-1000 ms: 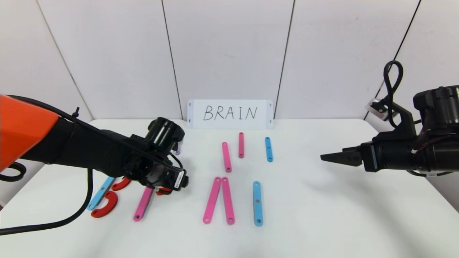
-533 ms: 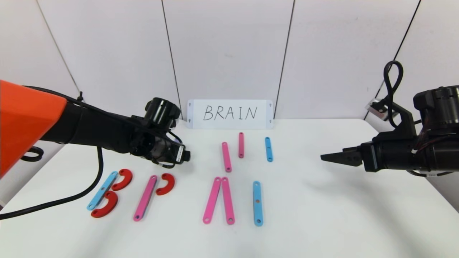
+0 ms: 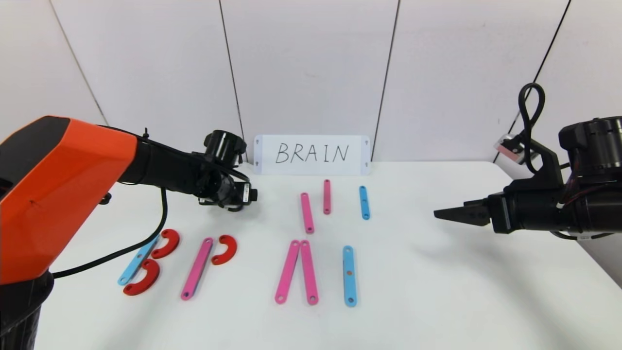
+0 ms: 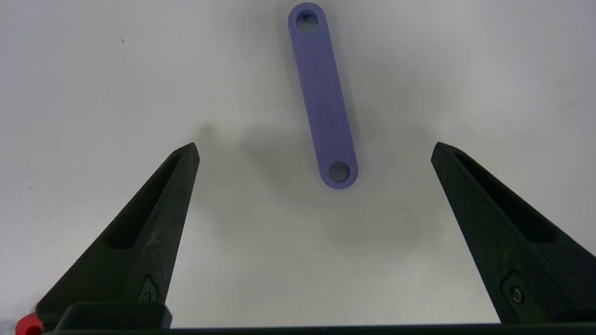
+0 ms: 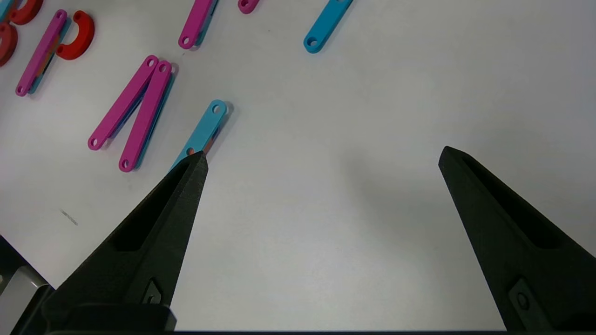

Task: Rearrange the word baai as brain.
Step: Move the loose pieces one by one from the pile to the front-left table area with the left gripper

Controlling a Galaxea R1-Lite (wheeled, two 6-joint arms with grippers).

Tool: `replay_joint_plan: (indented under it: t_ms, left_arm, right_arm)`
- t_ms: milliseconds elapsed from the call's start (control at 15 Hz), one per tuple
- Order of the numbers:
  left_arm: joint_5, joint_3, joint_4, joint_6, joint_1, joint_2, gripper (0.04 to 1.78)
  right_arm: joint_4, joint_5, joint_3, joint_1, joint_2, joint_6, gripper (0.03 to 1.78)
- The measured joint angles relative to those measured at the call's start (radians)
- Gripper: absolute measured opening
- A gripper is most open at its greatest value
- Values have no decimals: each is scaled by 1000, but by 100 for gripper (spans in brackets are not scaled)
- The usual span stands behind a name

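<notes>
Letter row (image 3: 233,265) lies flat on near worktop (image 3: 437,291), running left to right; strips' long axes point near-to-far. Left gripper (image 4: 315,149) fingers spread wide, empty, above purple strip (image 4: 323,95). Right gripper (image 5: 321,156) wide open, empty, at right.

White card (image 3: 311,154) stands upright against the back wall panels (image 3: 311,68), handwritten "BRAIN" in black (small dark marks at its corners). White table (image 3: 437,291) runs under it. Dark vertical seams split the wall, and a small scuff marks the tabletop (image 5: 69,217).
</notes>
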Motion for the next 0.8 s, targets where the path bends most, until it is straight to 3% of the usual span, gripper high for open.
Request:
replay_joint_plan:
  t_ms: [400,600,800]
  left_arm:
    - [56,-97,1,-106,2,86,166]
    - [58,-105,1,-112,2,99,134]
    - [58,-107,0,-116,2,103,80]
  right_arm:
    - [0,1,0,0,0,0,174]
    - [0,1,1,0,0,0,174]
    - [0,0,1,0,0,-1,174]
